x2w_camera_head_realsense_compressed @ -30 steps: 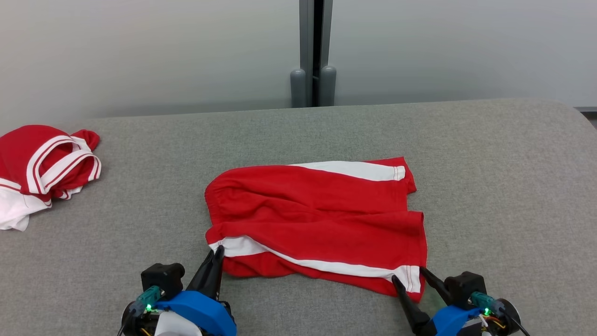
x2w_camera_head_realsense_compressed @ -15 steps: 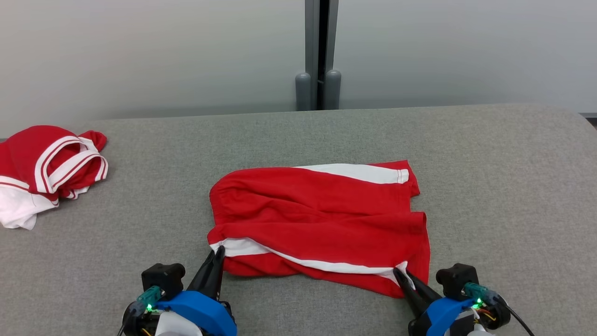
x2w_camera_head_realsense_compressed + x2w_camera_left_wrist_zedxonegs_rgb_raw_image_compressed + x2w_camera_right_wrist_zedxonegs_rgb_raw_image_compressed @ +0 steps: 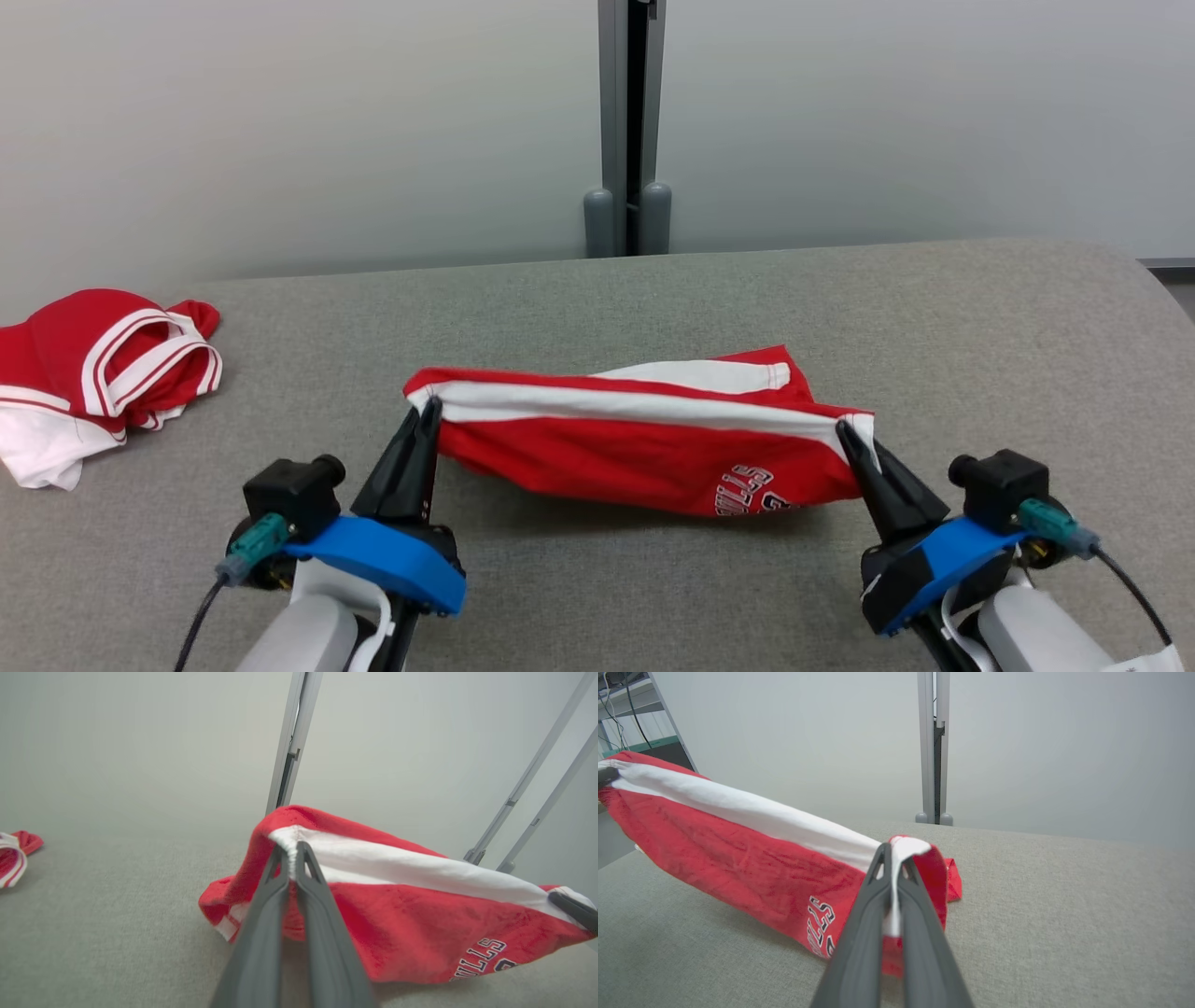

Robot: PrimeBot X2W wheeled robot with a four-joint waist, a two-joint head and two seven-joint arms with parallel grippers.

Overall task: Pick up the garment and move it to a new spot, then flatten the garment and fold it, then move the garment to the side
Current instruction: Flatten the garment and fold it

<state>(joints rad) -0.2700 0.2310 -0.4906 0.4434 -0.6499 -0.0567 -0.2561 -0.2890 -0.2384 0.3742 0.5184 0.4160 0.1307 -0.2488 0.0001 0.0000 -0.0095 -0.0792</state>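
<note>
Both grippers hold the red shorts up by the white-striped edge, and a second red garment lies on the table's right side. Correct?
No. The head view shows the second garment on the left side of the table; left gripper and right gripper do hold the shorts.

Even, soft light; sharp; faint shadows

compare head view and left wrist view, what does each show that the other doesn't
Head view: the blue wrist mounts, the right gripper shut on the red shorts, and most of a second garment.
Left wrist view: slanted poles, and the left gripper close up, pinching the white stripe.
Both: the shorts, their lettering, the grey table, the upright post.
</note>
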